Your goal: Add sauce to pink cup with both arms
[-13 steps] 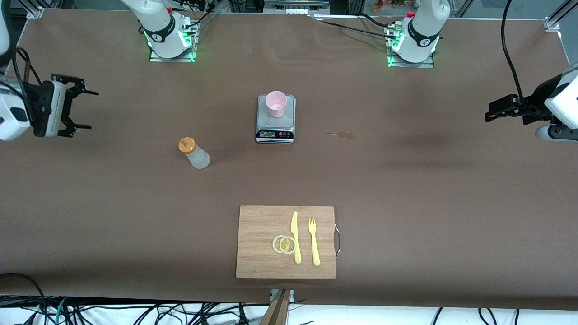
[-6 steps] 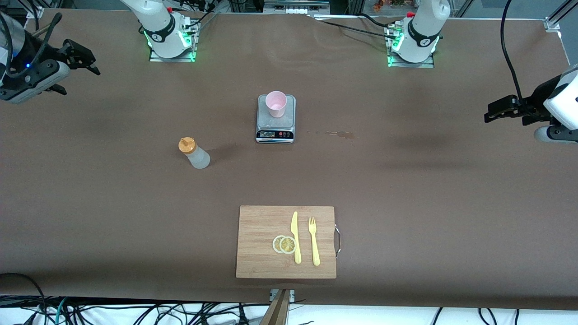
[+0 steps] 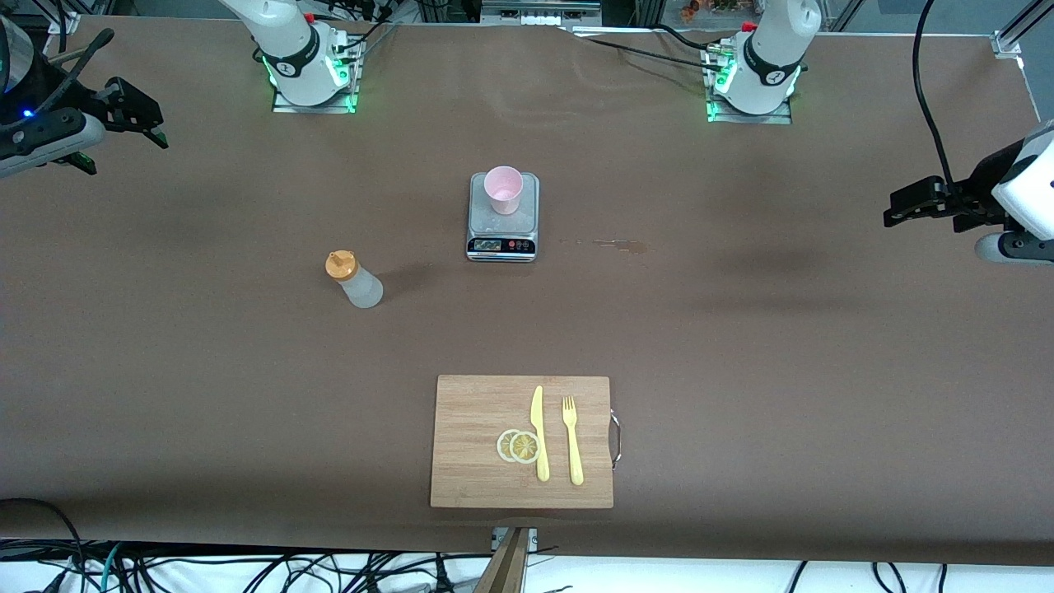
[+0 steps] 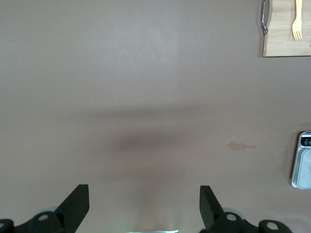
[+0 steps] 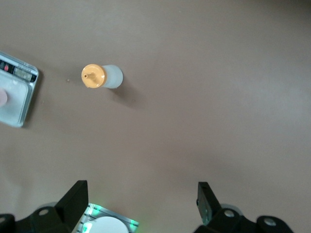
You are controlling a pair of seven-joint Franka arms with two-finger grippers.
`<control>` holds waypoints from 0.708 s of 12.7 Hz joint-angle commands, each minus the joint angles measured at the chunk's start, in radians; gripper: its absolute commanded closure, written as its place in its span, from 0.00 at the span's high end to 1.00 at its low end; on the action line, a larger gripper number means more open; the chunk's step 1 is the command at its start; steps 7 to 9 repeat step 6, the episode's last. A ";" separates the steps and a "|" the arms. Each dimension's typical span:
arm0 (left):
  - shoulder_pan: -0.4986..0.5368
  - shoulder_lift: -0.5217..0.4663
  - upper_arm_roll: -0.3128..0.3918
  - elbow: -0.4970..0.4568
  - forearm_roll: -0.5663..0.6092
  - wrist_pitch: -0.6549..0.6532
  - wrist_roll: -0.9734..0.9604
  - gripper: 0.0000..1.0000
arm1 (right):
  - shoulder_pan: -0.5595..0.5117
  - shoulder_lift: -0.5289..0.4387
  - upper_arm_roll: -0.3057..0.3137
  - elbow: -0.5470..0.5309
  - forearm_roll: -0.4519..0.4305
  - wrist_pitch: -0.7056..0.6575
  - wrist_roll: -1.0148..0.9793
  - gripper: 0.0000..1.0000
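On the scale [image 3: 503, 216]: pink cup [image 3: 503, 189] upright | sauce bottle [image 3: 353, 279] stands apart, capped | right gripper [image 3: 136, 111], left gripper [image 3: 906, 202] high at table ends, jaws apart | advice: grip bottle mid-body, steady cup.

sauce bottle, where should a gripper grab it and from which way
Probably the clear body of the sauce bottle, below its orange cap, coming in level from the right arm's end of the table. It stands upright and alone; the right gripper, fingers open, looks closest.
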 commanded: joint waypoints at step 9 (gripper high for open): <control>-0.005 0.020 0.001 0.039 0.009 -0.030 0.017 1.00 | 0.011 -0.042 0.008 -0.023 0.011 -0.041 0.192 1.00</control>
